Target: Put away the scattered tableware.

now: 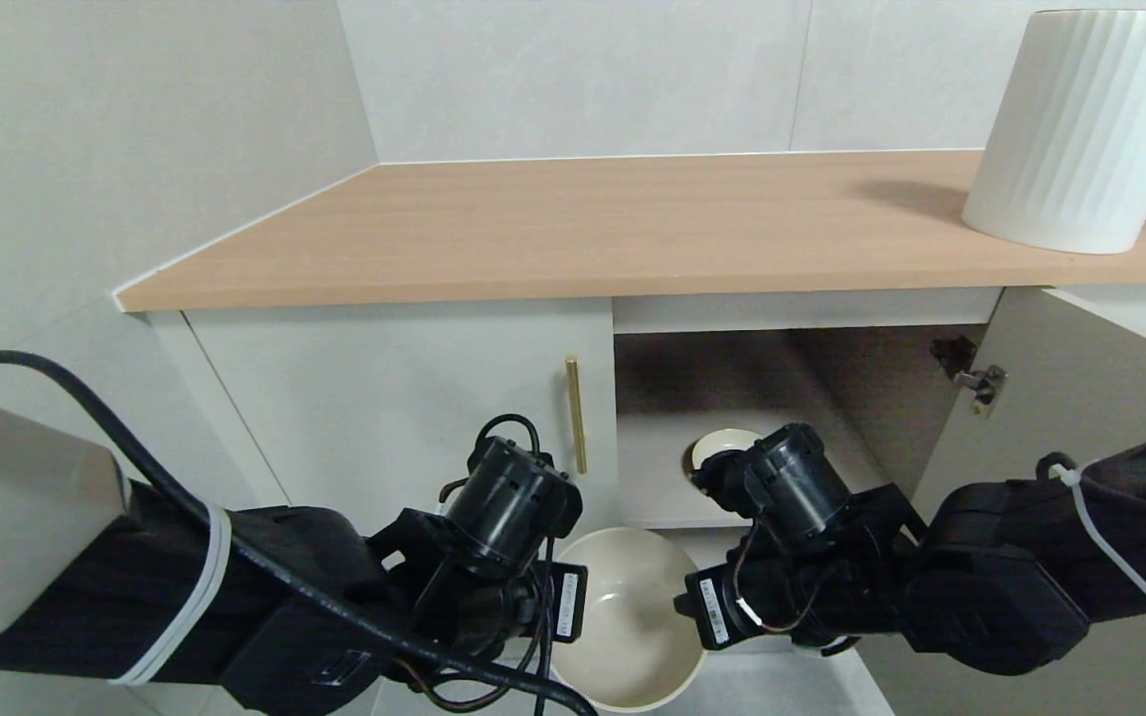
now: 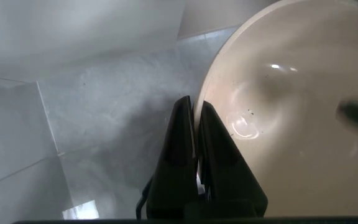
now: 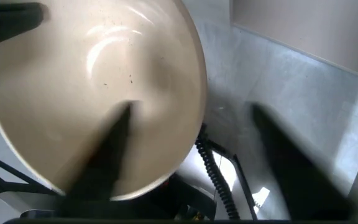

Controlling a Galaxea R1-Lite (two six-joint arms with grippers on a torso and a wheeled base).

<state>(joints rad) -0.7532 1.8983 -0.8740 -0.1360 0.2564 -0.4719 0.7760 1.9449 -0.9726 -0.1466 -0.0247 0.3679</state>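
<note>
The bowl (image 1: 623, 617) sits low, just in front of the open cupboard (image 1: 812, 378). The left gripper (image 2: 196, 121) pinches its rim tight. The right gripper (image 3: 191, 118) is partly open over the other side of the rim. The bowl likely goes up and into the cupboard next.

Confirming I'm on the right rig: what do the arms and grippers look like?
Both arms are matte black. The left arm carries a thick black cable and a white tie; the right arm a white tie too. Each wrist bears a round black housing and a white label. The left gripper has black wedge-shaped fingers.
</note>
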